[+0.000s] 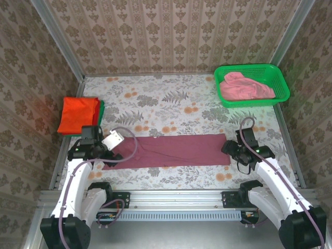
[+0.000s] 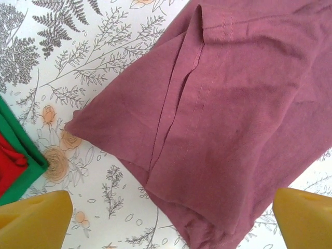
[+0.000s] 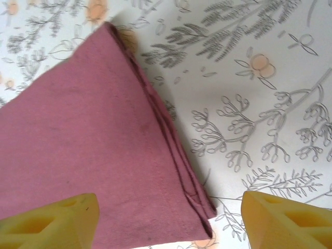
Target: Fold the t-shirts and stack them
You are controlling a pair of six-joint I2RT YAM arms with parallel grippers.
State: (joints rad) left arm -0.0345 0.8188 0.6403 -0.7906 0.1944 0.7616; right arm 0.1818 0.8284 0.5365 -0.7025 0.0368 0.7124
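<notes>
A maroon t-shirt lies folded into a long flat strip across the near middle of the table. My left gripper hovers open over its left end; in the left wrist view the yellow fingers stand wide apart on either side of the maroon corner, not touching it. My right gripper is open over the strip's right end, whose layered edge lies between its spread fingertips. An orange t-shirt rests folded on a green one at the left. A pink t-shirt sits crumpled in the basket.
The green plastic mesh basket stands at the back right corner. Patterned walls close in the table on three sides, and a metal rail runs along the near edge between the arm bases. The floral tablecloth shows bare behind the maroon strip.
</notes>
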